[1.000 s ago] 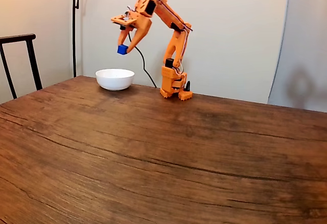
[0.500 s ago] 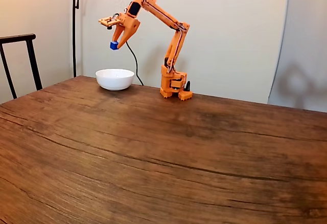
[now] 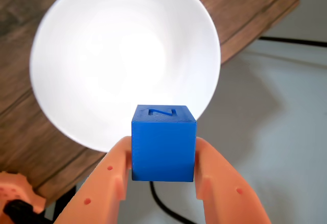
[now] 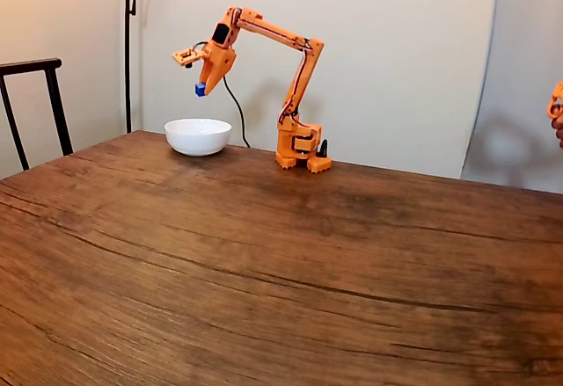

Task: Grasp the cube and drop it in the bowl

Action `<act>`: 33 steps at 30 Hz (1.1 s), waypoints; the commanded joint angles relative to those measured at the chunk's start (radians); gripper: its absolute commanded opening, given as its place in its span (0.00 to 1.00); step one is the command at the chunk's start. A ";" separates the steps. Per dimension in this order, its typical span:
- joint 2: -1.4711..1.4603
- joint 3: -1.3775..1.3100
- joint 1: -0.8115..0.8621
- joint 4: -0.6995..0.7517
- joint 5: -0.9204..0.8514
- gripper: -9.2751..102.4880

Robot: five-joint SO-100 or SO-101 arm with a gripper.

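In the wrist view the bright-blue cube [image 3: 163, 143] is pinched between the two orange fingers of my gripper [image 3: 163, 163], which is shut on it. Below it lies the round white bowl [image 3: 112, 55], glossy and holding nothing; the cube hangs over its near rim. The fixed view has the orange arm stretched left from its base at the table's far edge, my gripper [image 4: 201, 88] pointing down with the cube [image 4: 201, 90] held above the bowl [image 4: 198, 136].
The bowl stands near the far left corner of the wooden table [image 4: 264, 263]. A black cable [image 4: 236, 109] runs behind the arm. A dark chair [image 4: 35, 105] stands at the left, and a lamp pole [image 4: 127, 43] rises by the wall.
The arm has reached further out and lowered a little, carrying the cube left until it hangs over the bowl. The gripper stays shut on the cube.
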 commanded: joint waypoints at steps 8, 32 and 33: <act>0.008 0.149 0.005 -0.195 0.009 0.09; 0.026 0.221 0.000 -0.152 -0.005 0.28; 0.028 0.202 -0.017 -0.130 -0.005 0.28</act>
